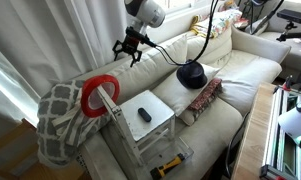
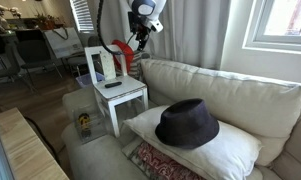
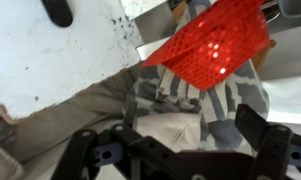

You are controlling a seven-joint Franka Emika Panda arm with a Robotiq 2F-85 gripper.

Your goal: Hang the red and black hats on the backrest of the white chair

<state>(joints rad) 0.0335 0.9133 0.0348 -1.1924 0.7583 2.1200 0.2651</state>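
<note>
The red hat (image 1: 98, 92) hangs on the backrest (image 1: 112, 103) of the white chair (image 1: 158, 128), apart from my gripper. My gripper (image 1: 130, 48) hovers above and behind it, open, with nothing between its fingers. In the wrist view the red hat (image 3: 215, 40) lies ahead of the open gripper (image 3: 170, 140), beside the chair seat (image 3: 60, 50). The black hat (image 1: 193, 73) rests on the sofa. In an exterior view the black hat (image 2: 187, 122) sits on a white pillow, far from the gripper (image 2: 140, 38), the chair (image 2: 118, 92) and the red hat (image 2: 120, 48).
A grey-and-white patterned blanket (image 1: 58, 120) is draped behind the chair. A dark remote (image 1: 145, 114) lies on the seat. A dark-red cushion (image 1: 203, 96) lies on the cream sofa (image 1: 240, 60). Curtains hang behind the arm; a yellow object (image 1: 170, 165) is on the sofa.
</note>
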